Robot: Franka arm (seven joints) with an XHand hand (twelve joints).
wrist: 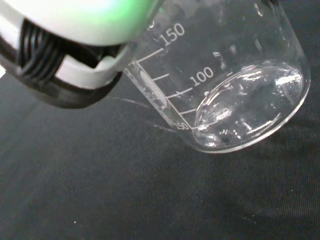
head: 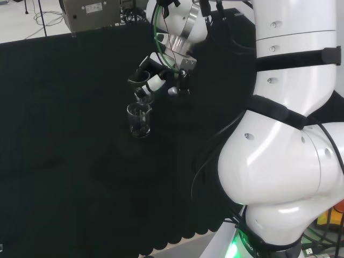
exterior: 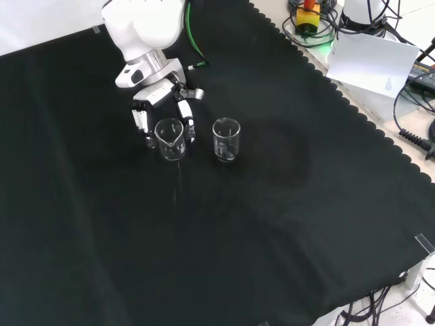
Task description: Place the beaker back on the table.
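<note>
Black-and-white robot hand [exterior: 163, 112] has its fingers [exterior: 185, 117] curled round a clear glass beaker with white graduation marks [exterior: 170, 139], carried tilted above the black cloth-covered bench [exterior: 272, 224]. Wrist view: its base [wrist: 247, 107] hangs off the cloth. A second clear glass beaker [exterior: 226, 139] stands upright just beside, to the right in front view.

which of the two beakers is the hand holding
The left beaker in the front view: the hand has fingers curled round its sides. The other beaker stands free on the black cloth to its right, untouched.
</note>
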